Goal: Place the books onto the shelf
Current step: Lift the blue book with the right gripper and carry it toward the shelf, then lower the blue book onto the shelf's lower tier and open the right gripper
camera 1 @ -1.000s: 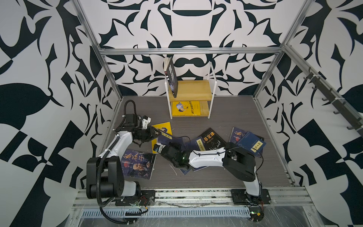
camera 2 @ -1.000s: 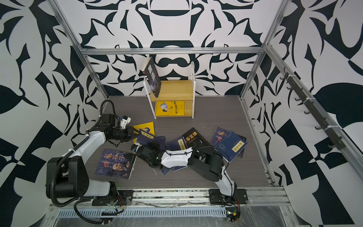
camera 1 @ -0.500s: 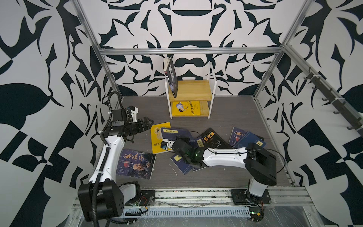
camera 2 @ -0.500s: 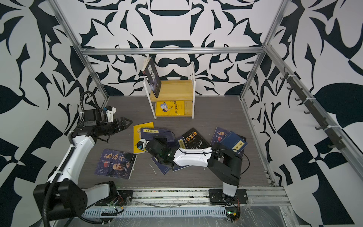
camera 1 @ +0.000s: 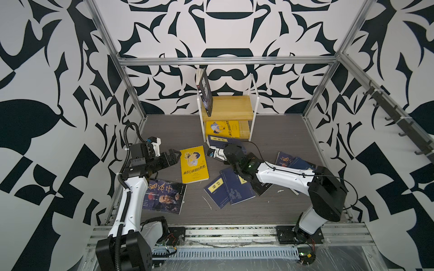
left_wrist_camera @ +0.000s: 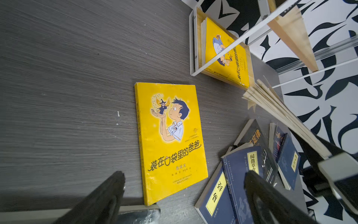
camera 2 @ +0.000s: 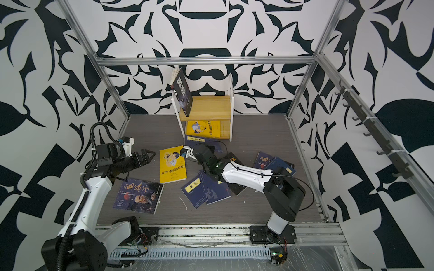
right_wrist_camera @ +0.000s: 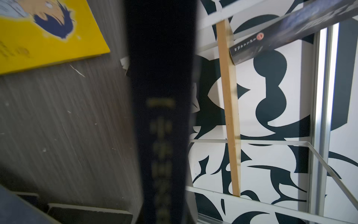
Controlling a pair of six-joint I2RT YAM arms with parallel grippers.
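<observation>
Navy book (camera 1: pixel 225 140) now nearer shelf (camera 1: pixel 232 106)

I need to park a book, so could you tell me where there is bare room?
The table is bare between the left frame and the shelf, between the shelf and the right frame, and along the front rail. The shelf's top board is free right of the leaning black book. Mid-table is crowded: yellow book, navy books.

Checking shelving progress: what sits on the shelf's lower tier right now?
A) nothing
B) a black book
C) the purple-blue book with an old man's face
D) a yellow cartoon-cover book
D: in a top view the yellow book lies cover-up on the lower board of the shelf, while the black book leans on the upper board.
</observation>
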